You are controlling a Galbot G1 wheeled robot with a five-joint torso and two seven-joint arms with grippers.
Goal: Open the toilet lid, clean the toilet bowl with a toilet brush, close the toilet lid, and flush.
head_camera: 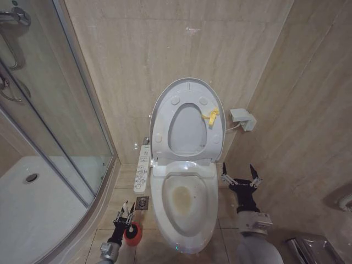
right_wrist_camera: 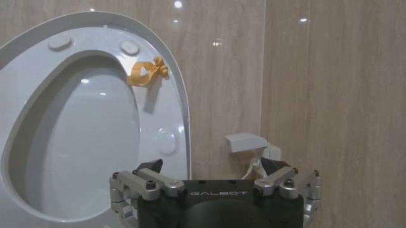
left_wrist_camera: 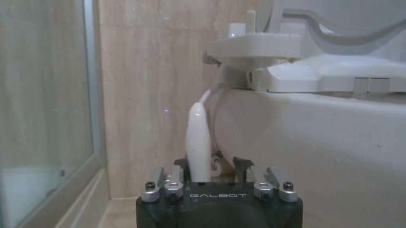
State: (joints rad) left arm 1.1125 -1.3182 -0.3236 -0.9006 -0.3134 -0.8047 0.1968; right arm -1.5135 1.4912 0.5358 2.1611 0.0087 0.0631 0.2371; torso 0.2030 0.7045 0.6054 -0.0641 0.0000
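Toilet brush (left_wrist_camera: pixel 197 142) between left tool (left_wrist_camera: pixel 209 172) fingers.

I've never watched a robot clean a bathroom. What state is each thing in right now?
toilet lid: raised, upright against the wall.
seat ring: raised with the lid.
toilet bowl: uncovered, yellowish stain inside.
toilet brush: upright in its red holder on the floor, handle between the left gripper's fingers.
left gripper: open, around the handle.
right gripper: open, holding nothing, beside the bowl.
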